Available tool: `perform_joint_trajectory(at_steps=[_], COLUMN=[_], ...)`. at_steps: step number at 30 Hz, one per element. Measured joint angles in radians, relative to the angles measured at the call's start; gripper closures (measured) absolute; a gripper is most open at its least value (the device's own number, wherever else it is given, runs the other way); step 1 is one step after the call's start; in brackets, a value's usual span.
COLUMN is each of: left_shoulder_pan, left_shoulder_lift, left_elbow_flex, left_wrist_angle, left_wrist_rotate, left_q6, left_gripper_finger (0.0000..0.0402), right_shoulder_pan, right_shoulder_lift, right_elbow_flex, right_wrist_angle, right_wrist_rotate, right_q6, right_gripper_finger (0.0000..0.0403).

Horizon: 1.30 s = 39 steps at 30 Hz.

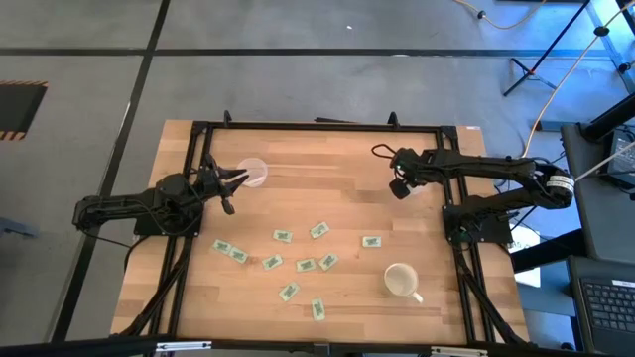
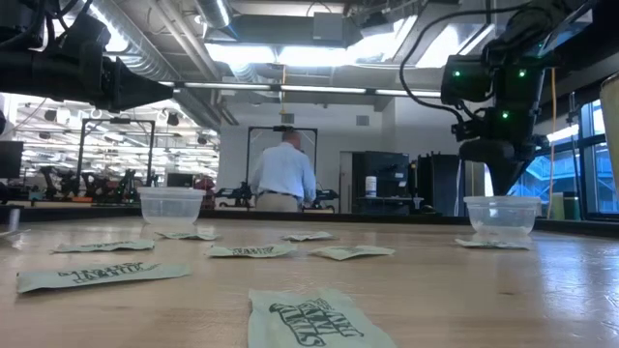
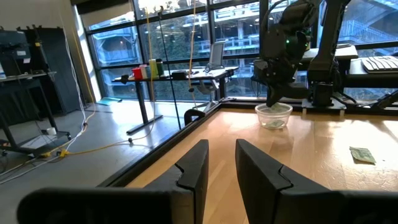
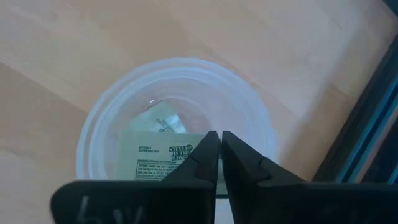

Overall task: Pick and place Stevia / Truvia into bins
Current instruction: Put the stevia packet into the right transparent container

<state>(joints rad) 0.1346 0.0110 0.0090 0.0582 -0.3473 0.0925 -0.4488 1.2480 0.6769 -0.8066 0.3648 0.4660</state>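
Right gripper poised over a cup that already holds a packet

The right gripper's [image 4: 219,155] fingers sit nearly closed with a packet at their tips, straight above the far-right clear cup [image 4: 174,127], where one Stevia packet [image 4: 163,155] lies; that looks like a drop just beginning. The left gripper [image 1: 230,184], fingers slightly parted and empty, waits beside the second cup [image 1: 252,172] at ten o'clock on the worktop [image 1: 327,159]. Loose packets [image 1: 298,253] scatter from the centre toward six o'clock, and a white mug [image 1: 401,281] stands at five o'clock, beside the likely reach path. A person [image 2: 284,172] stands well beyond the table.

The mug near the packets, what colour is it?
The mug is white, clearest in the high view.
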Motion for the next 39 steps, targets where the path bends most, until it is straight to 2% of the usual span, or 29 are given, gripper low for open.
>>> perform_joint_trajectory(at_steps=[11, 13, 16, 23, 25, 33, 39], left_shoulder_pan=[0.0, 0.0, 0.0, 0.0, 0.0, 0.0, 0.0], left_shoulder_lift=[0.0, 0.0, 0.0, 0.0, 0.0, 0.0, 0.0], left_elbow_flex=[0.0, 0.0, 0.0, 0.0, 0.0, 0.0, 0.0], left_wrist_angle=[0.0, 0.0, 0.0, 0.0, 0.0, 0.0, 0.0], left_wrist_rotate=[0.0, 0.0, 0.0, 0.0, 0.0, 0.0, 0.0], left_q6=[0.0, 0.0, 0.0, 0.0, 0.0, 0.0, 0.0], left_gripper_finger=[0.0327, 0.0327, 0.0327, 0.0327, 0.0327, 0.0327, 0.0327], right_shoulder_pan=[0.001, 0.005, 0.033, 0.172, 0.222, 0.427, 0.548], right_shoulder_lift=[0.0, 0.0, 0.0, -0.001, -0.001, -0.001, 0.017], right_elbow_flex=[0.006, 0.028, 0.069, 0.103, 0.103, 0.103, 0.103], right_wrist_angle=[-0.01, -0.014, -0.008, 0.093, 0.111, 0.128, 0.235], right_wrist_rotate=[-0.004, -0.048, -0.19, -0.39, -0.413, -0.412, -0.389], right_q6=[-0.004, -0.021, -0.094, -0.318, -0.367, -0.433, -0.417], right_gripper_finger=[0.0339, 0.0324, 0.0302, 0.0287, 0.0287, 0.0287, 0.0287])
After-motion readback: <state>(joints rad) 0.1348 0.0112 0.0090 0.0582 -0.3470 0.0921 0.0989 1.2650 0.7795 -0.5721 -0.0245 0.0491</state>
